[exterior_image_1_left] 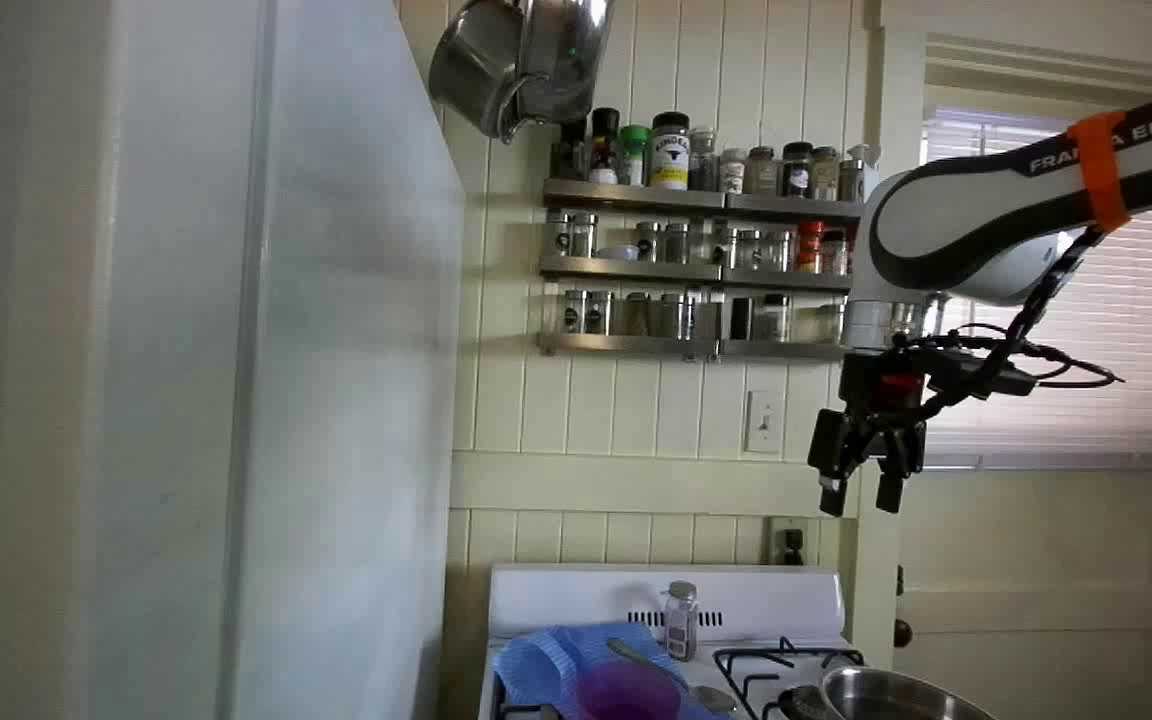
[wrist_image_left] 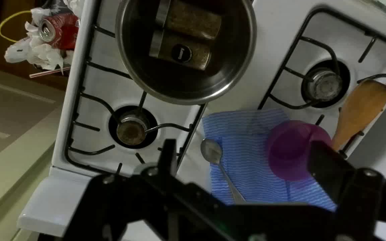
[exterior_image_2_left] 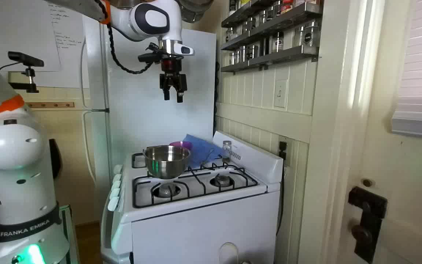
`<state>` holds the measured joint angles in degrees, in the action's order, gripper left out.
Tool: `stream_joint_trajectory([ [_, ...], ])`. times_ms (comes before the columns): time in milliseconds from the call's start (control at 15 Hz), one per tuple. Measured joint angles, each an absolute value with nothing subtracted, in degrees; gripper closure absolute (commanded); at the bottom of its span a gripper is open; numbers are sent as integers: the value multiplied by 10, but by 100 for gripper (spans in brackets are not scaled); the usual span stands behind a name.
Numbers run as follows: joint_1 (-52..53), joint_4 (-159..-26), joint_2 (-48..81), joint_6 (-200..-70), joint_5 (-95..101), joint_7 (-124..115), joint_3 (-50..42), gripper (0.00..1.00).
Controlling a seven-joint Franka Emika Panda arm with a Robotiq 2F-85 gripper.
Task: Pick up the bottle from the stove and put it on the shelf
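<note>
The bottle (exterior_image_1_left: 681, 622) is a small, clear-looking jar with a greyish lid and pale label. It stands upright at the back of the white stove (exterior_image_1_left: 766, 602), by the back panel; it also shows in an exterior view (exterior_image_2_left: 226, 151). The stove (exterior_image_2_left: 207, 220) has black grates. The shelf (exterior_image_1_left: 631, 344) is a wall rack with metal rails and rows of jars, also seen in an exterior view (exterior_image_2_left: 269, 58). My gripper (exterior_image_1_left: 861, 497) (exterior_image_2_left: 173, 97) is open and empty, high above the stove. In the wrist view, its fingers (wrist_image_left: 243, 150) stand wide apart; the bottle is not clearly visible there.
A metal pot (exterior_image_2_left: 167, 163) with two jars lying inside (wrist_image_left: 189, 36) sits on the stove. A blue cloth (wrist_image_left: 246, 180) bears a spoon (wrist_image_left: 212, 151) and purple bowl (wrist_image_left: 286, 150). A wooden spoon (wrist_image_left: 360, 110) lies nearby. Pans (exterior_image_1_left: 521, 65) hang beside the shelf. A fridge (exterior_image_2_left: 159, 110) stands behind.
</note>
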<state>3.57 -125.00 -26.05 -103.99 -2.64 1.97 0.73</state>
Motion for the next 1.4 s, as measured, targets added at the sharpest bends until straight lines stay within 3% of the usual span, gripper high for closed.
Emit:
stream_joint_trajectory([
  [733, 32, -1251, -261, -1054, 10, 26, 11, 0],
  [1067, 27, -1259, -258, -1129, 98, 137, -5, 0],
  [1400, 41, -1270, -226, -1248, 50, 285, -62, 0],
])
